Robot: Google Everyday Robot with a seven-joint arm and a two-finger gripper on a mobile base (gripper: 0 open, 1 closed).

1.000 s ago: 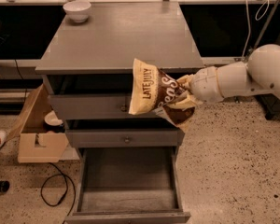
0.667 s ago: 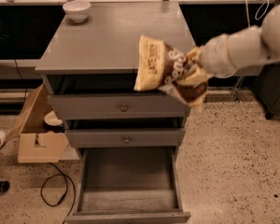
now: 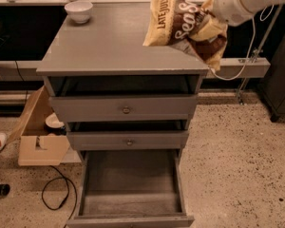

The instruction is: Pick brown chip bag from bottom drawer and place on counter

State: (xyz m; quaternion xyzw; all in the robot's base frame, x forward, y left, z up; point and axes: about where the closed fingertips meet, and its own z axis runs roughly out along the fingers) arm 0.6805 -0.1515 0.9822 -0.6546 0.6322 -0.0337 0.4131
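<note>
Placing step: gripper (image 3: 215, 13), top right, clamped on chip bag (image 3: 183, 25), holds it above right edge of counter (image 3: 109, 42); bottom drawer (image 3: 130, 186) open below. Next: move inward, lower, release.

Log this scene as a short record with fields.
gripper: top right, above the counter's right rear corner, gripping the brown chip bag
brown chip bag: held tilted over the counter's right side; contact with the top unclear
bottom drawer: pulled open, nothing inside
counter: white bowl at its back left
</note>
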